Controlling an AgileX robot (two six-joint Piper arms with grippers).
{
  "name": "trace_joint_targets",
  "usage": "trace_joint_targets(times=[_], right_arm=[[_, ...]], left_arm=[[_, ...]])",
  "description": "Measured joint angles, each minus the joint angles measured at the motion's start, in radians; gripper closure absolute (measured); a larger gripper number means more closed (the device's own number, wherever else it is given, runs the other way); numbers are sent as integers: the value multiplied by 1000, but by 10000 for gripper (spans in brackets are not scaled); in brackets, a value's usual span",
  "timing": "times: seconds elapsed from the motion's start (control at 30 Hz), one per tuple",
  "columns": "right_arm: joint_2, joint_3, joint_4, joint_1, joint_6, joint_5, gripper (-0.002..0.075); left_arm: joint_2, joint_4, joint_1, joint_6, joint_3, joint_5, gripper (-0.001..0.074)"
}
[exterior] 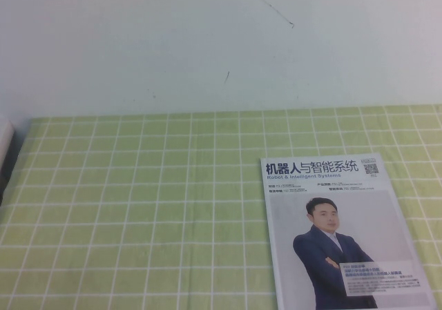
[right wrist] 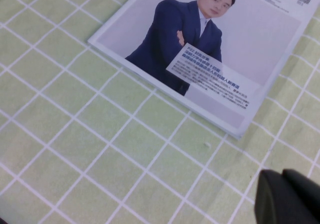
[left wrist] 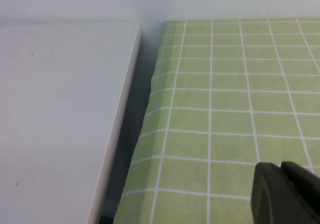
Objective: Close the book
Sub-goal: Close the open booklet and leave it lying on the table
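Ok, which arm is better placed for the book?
Right. The book lies cover up on the right side of the tablecloth, with the right end effector beside the book's corner; the left end effector is at the cloth's left edge.

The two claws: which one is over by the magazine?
The right claw, above the green checked cloth just off a corner of the closed magazine. The left claw is at the cloth's left edge, by a white board, magazine out of view.

Green tablecloth (exterior: pixel 138 186) with white grid, pale grey book cover (exterior: pixel 390 217) with navy-suited man (exterior: pixel 330 255), black left gripper (left wrist: pixel 281 171), black right gripper (right wrist: pixel 281 179)
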Motion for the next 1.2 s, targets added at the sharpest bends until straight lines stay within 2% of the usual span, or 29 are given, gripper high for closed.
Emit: trace_joint_targets(times=[0.2, 0.33, 0.53, 0.67, 0.97, 1.2], right_arm=[[0, 0, 0, 0, 0, 0, 729], [-11, 2, -7, -46, -39, -36, 729], [-46, 66, -19, -165, -64, -343, 729], [-80, 195, -23, -233, -66, -537, 729], [-270, 494, -26, -302, -66, -747, 729], [-288, 528, -6, -312, -47, -692, 729]], left_arm=[[0, 0, 0, 0, 0, 0, 738], [0, 1, 0, 0, 0, 0, 738], [0, 1, 0, 0, 0, 0, 738], [0, 1, 0, 0, 0, 0, 738], [0, 4, 0, 0, 0, 0, 738], [-2, 5, 0, 0, 0, 1, 738]])
